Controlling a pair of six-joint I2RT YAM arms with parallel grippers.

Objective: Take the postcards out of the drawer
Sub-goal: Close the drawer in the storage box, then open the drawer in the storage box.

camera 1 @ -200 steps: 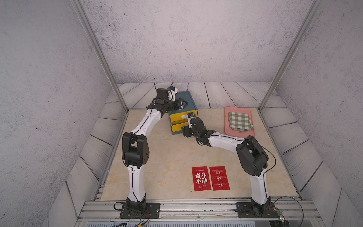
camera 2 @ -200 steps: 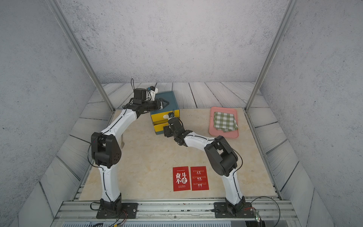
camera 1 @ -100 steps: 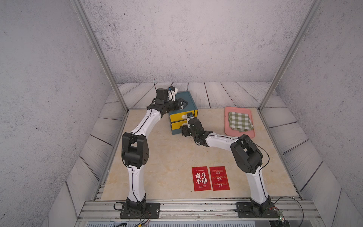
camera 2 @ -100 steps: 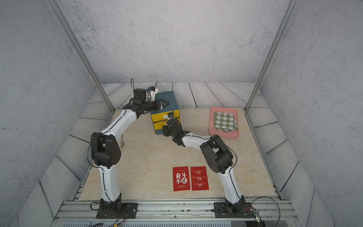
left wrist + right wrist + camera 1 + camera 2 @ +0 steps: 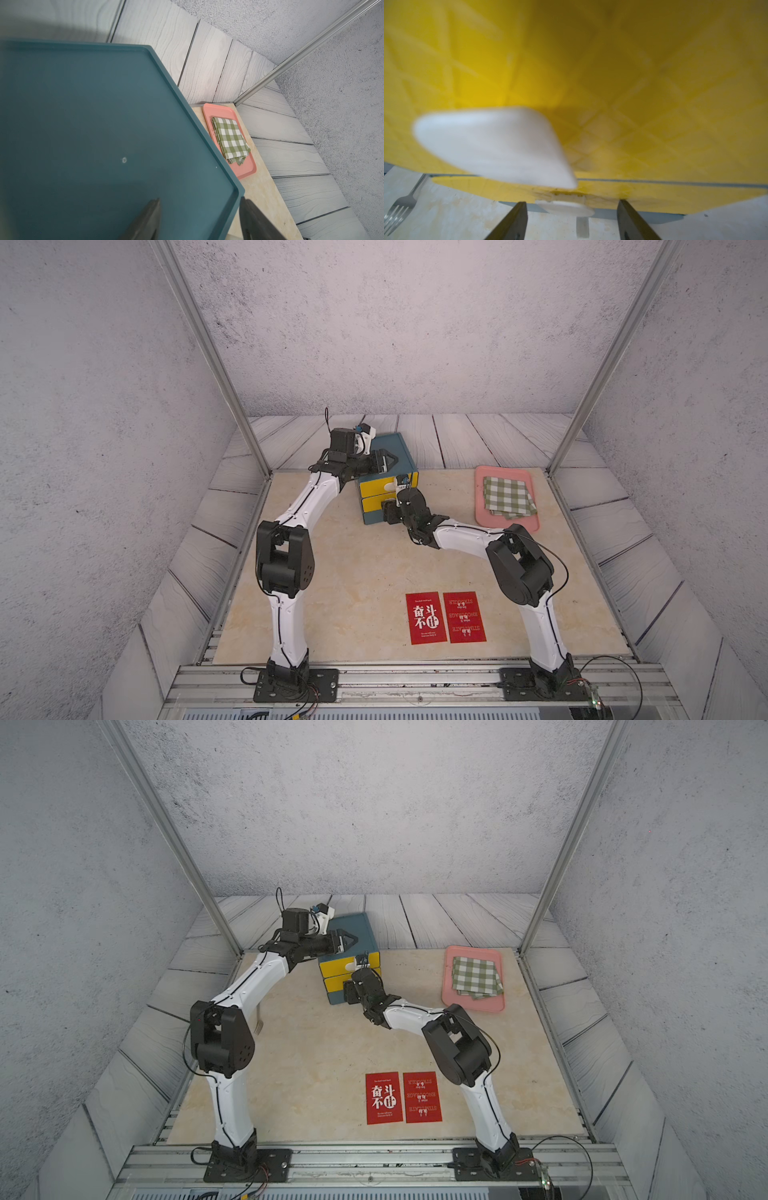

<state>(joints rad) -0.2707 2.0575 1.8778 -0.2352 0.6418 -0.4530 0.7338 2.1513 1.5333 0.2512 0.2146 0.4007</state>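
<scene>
Postcards (image 5: pixel 445 617): 2 lie side by side at 6 o'clock on the table (image 5: pixel 353 572); drawer cabinet (image 5: pixel 405 460) at 12 o'clock. Right gripper (image 5: pixel 572 207): jaws apart, flanking white handle (image 5: pixel 564 209) of lower drawer (image 5: pixel 372 505). Left gripper (image 5: pixel 199 200): jaws apart, straddling cabinet's top corner. Step, judged: lower drawer just pushed shut. Next: back right gripper away from drawer.

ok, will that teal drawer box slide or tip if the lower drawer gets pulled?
Probably light plastic on a smooth table, so the drawer box may well slide. The left gripper sits at its top edge, likely bracing it. Tipping seems unlikely: it looks squat.
</scene>
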